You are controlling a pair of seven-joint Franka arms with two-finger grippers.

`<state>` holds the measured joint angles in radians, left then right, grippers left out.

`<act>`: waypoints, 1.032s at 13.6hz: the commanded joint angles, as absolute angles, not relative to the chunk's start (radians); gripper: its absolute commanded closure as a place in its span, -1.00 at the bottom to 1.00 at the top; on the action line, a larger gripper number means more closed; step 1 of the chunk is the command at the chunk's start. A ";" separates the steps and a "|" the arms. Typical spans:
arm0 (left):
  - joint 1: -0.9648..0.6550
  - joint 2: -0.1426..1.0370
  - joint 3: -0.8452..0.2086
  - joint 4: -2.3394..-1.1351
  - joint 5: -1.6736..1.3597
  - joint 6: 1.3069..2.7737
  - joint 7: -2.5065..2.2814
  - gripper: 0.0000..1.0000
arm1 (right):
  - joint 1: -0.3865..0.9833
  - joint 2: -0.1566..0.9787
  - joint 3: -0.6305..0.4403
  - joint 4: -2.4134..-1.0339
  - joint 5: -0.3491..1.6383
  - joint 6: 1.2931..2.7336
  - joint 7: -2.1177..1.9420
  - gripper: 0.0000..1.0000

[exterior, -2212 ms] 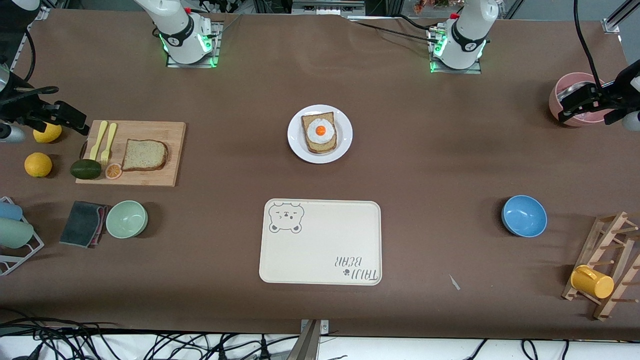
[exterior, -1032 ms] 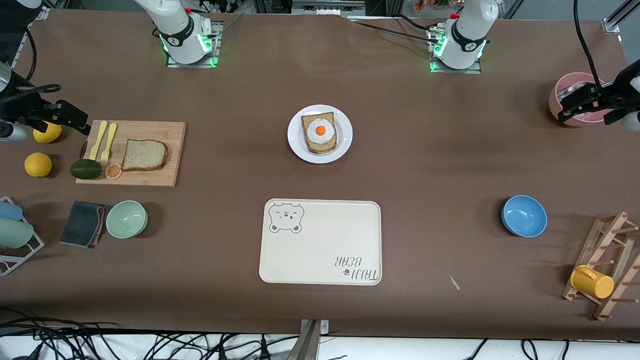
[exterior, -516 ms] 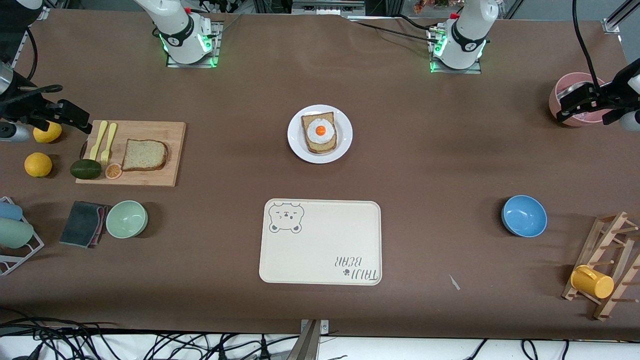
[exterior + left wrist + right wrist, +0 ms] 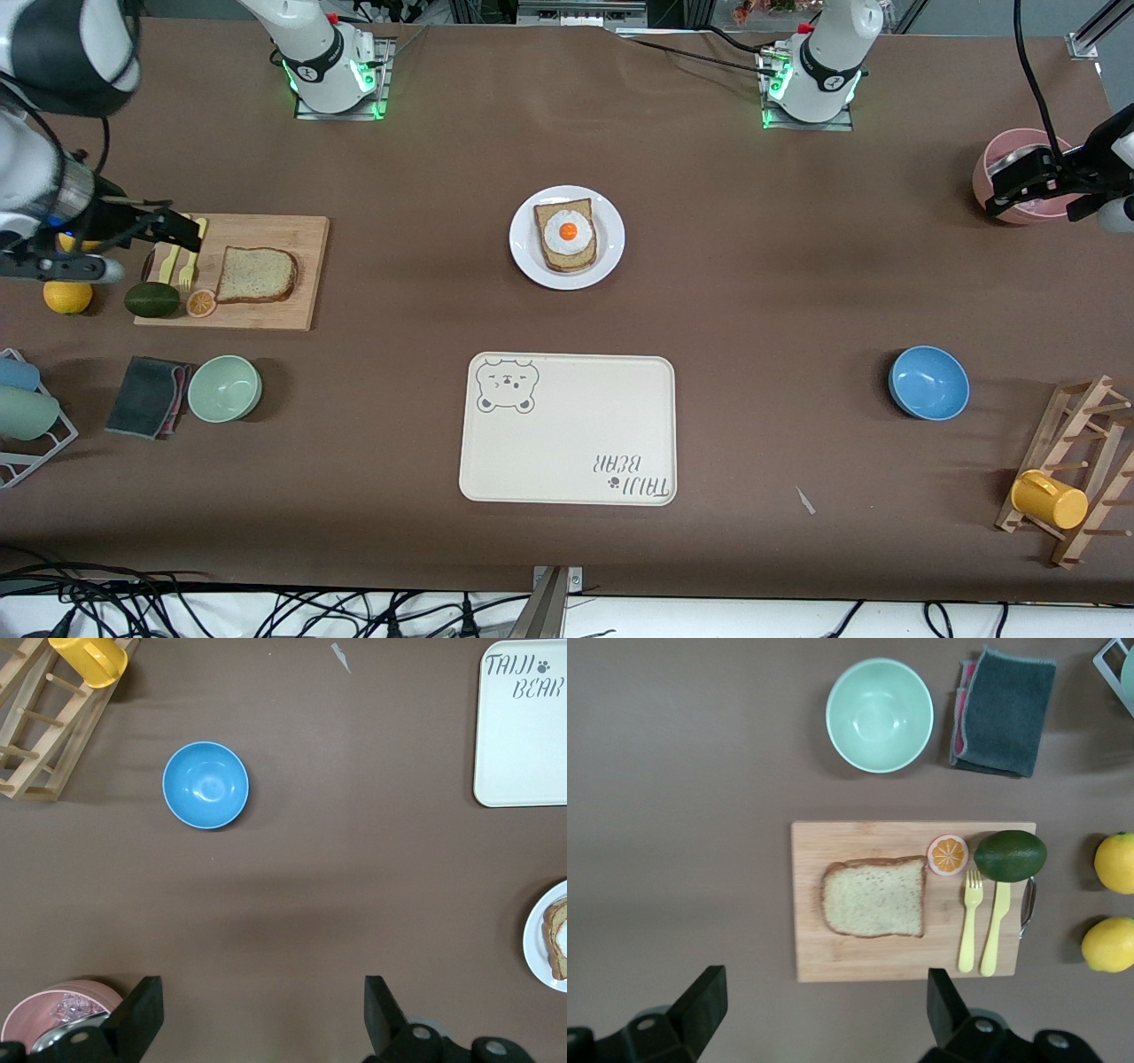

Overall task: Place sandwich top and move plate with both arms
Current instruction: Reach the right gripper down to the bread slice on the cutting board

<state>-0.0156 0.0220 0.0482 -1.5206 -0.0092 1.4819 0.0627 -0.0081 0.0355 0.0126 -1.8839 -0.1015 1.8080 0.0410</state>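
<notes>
The right gripper (image 4: 182,232) is held spread over the cutting board (image 4: 292,310), beside the sandwich top (image 4: 256,274) lying on it. The slice should be straddled squarely by its crust edges. The left gripper (image 4: 1019,182) waits spread over the pink pot (image 4: 997,159), far from the board; the plate (image 4: 524,252) sits between them.

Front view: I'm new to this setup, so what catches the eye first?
The fried egg on dark bread, on the white plate mid-table. Then the bear-printed tray, nearer the camera, and the pale bread slice on the wooden board toward the right arm's end, where the open right gripper hovers over the board's edge.
</notes>
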 commanded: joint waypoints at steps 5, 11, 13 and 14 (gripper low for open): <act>-0.025 0.020 0.051 -1.549 0.011 1.542 0.064 -1.00 | -0.005 0.018 0.063 -2.270 -0.261 2.217 0.273 -1.00; -0.025 0.018 0.054 -1.539 0.008 1.525 0.078 -1.00 | -0.003 0.207 0.061 -2.299 -0.348 2.388 0.455 -0.88; -0.023 0.018 0.055 -1.539 0.009 1.525 0.078 -1.00 | -0.003 0.258 0.063 -2.299 -0.403 2.419 0.529 -0.83; -0.023 0.018 0.054 -1.539 0.014 1.528 0.071 -1.00 | -0.003 0.268 0.063 -2.299 -0.434 2.421 0.550 -0.73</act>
